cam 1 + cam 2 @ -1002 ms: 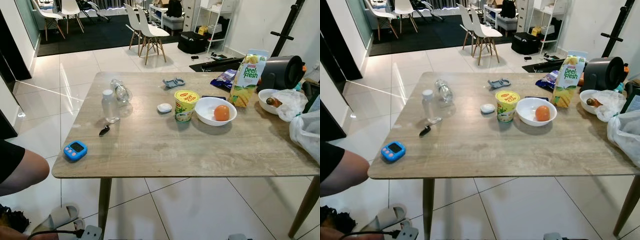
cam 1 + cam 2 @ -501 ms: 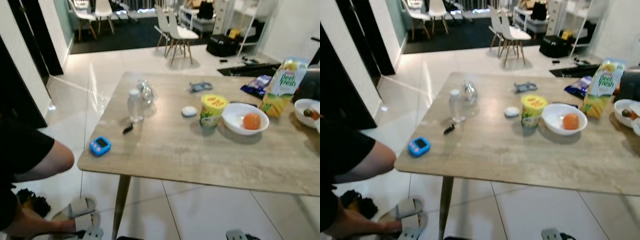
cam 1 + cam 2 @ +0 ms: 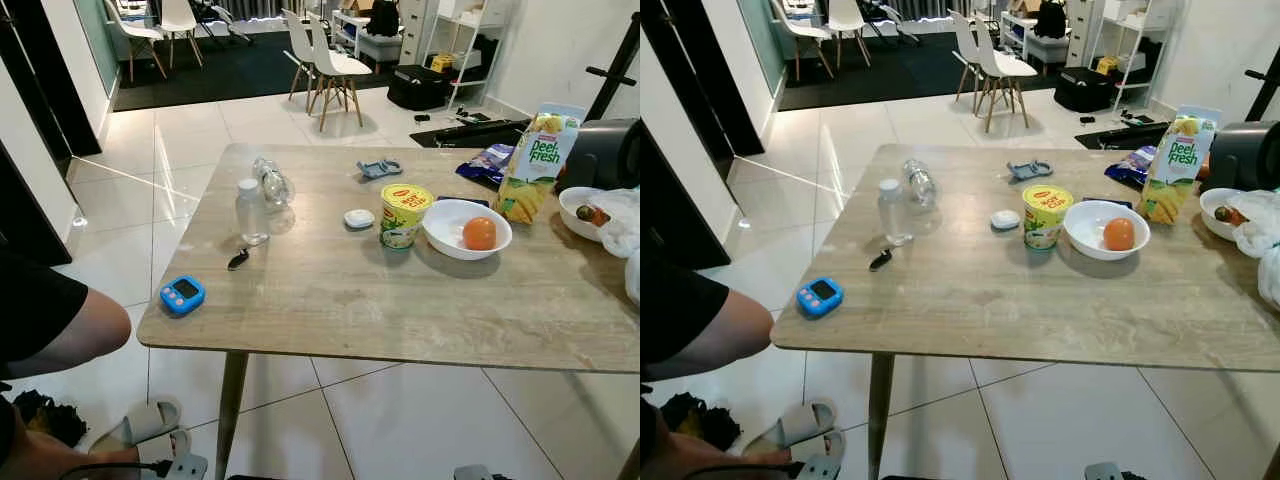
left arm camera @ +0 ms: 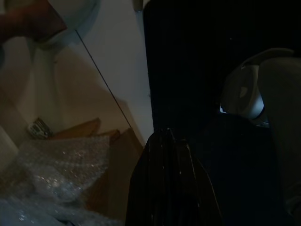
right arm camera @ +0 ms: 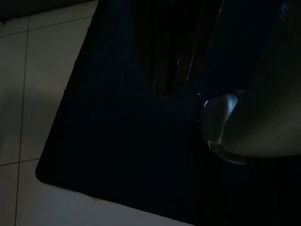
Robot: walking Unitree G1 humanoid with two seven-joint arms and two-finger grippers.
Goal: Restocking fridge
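A wooden table [image 3: 330,310] stands in front of me. On it are a Peel Fresh juice carton [image 3: 533,165], a yellow noodle cup [image 3: 402,214], and a white bowl [image 3: 446,220] holding an orange [image 3: 480,233]. An upright clear bottle [image 3: 251,212] and a lying one [image 3: 271,181] are at the left part. Both arms hang low in the shade. The left gripper [image 4: 166,134] shows in the left wrist view with dark fingers pressed together. In the right wrist view, the right gripper [image 5: 162,94] looks shut over a dark floor mat.
A blue timer [image 3: 182,295], a small black item [image 3: 238,260], a white lid [image 3: 358,218] and a grey-blue tool [image 3: 379,168] lie on the table. A black appliance [image 3: 605,155] and a plastic bag [image 3: 625,215] sit far right. A person's limb [image 3: 55,330] is at left, white chairs [image 3: 325,65] behind.
The camera has swung, shifting the whole picture; the table now sits further right than one second ago. Nothing on the table has moved.
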